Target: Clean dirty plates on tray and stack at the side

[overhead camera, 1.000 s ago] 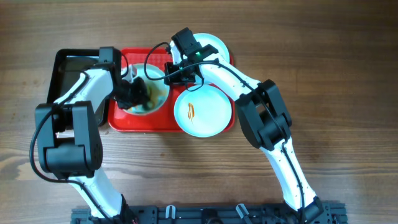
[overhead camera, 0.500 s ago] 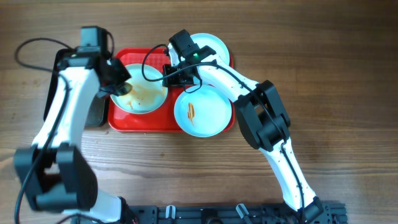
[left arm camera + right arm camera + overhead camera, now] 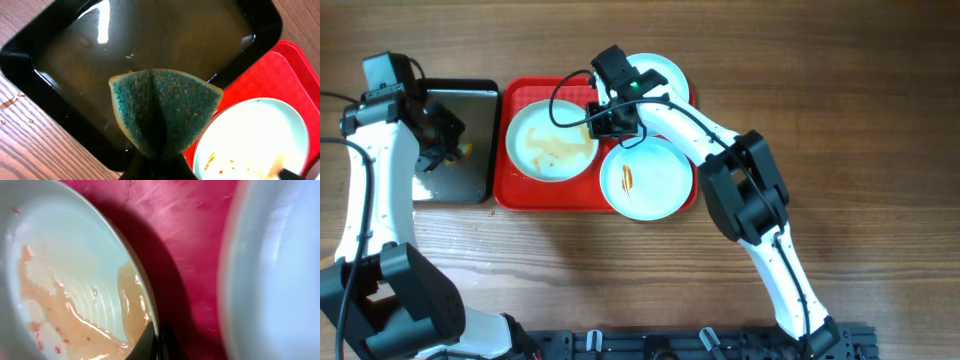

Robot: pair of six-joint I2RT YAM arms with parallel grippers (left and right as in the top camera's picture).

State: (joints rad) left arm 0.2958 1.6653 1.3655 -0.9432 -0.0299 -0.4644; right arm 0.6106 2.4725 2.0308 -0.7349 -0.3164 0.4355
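Note:
Three white plates with pale blue rims sit on the red tray (image 3: 520, 195). The left plate (image 3: 552, 142) carries wet orange-brown smears. The front right plate (image 3: 642, 178) has a small orange streak. The back plate (image 3: 660, 72) is partly hidden by my right arm. My right gripper (image 3: 598, 122) is shut on the left plate's right rim, one finger inside and one outside (image 3: 159, 342). My left gripper (image 3: 448, 140) is shut on a blue-green sponge (image 3: 165, 107) and holds it over the black pan (image 3: 60, 55).
The black pan (image 3: 470, 185) stands against the tray's left side and holds murky water. Bare wooden table (image 3: 840, 150) surrounds the tray. In the right wrist view the neighbouring plate (image 3: 280, 270) lies close on the right across a strip of tray (image 3: 190, 240).
My left arm has swung left off the smeared plate, carrying the sponge to above the black pan. My right gripper has just closed on the plate's rim.

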